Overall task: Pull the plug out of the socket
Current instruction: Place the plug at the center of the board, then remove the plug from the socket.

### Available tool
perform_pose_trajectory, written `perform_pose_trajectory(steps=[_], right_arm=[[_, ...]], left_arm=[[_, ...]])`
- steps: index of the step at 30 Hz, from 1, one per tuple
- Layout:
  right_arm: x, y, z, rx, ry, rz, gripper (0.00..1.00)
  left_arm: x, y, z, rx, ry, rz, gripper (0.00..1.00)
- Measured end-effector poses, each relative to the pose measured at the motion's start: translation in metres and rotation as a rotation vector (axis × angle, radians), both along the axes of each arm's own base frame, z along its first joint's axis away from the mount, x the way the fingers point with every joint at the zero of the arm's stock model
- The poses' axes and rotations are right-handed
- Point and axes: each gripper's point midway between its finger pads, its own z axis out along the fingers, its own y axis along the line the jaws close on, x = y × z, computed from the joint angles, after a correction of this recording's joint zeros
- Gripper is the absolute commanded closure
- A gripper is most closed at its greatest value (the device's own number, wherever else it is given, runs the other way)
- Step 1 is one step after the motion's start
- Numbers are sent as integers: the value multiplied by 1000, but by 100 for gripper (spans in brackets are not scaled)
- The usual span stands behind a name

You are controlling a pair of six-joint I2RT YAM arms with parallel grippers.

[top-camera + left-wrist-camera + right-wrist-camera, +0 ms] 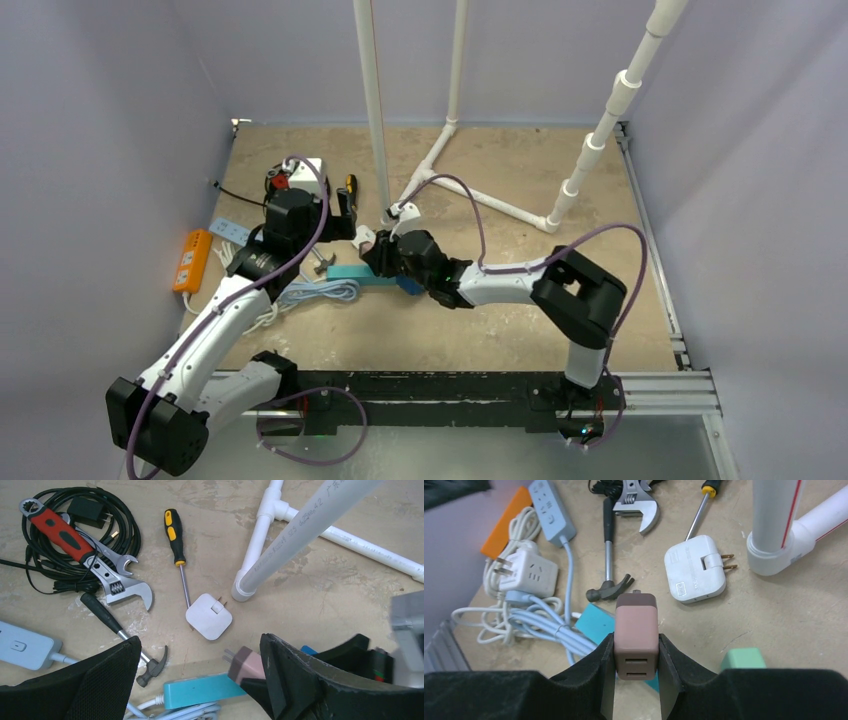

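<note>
**Since the plug's prongs show bare, the pull looks done**

While my right gripper is clamped on the pink plug, one finger on each side of its body, the plug is up off the table and not seated in anything. In the left wrist view its metal prongs stick out free, with a gap to the teal power strip, which lies flat on the table just below and beside it. So I judge the main step finished: plug and socket are apart.

My left gripper hangs over the same spot with its jaws spread wide and nothing between them. It does not touch the strip as far as I can see. From the top view it sits just beside the right gripper, near the plug.

What's left, as I read it: maybe put the plug down and back both arms off. The task sentence names no drop spot. A white charger and a hammer lie near, so any set-down has to miss those.
</note>
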Motion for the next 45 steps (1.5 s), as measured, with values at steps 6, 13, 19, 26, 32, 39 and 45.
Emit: perform_pose_trajectory(steps=[6, 13, 19, 26, 32, 39, 45], right_arm=[[16, 17, -34, -42, 18, -21, 84], [38, 15, -41, -36, 11, -62, 58], [52, 15, -37, -25, -5, -78, 30], [38, 6, -32, -18, -18, -32, 23], [13, -21, 11, 35, -54, 2, 18], [-11, -63, 50, 104, -83, -11, 16], [-14, -132, 9, 80, 20, -123, 12]], left_arm=[[0, -2, -3, 6, 8, -12, 13], [-1, -5, -3, 3, 11, -37, 13], [0, -10, -10, 1, 34, -58, 13], [-1, -15, -14, -4, 50, -81, 13], [-1, -18, -13, -13, 50, -98, 14], [-3, -24, -20, -23, 70, -129, 14], [-4, -28, -26, -29, 88, -151, 14]])
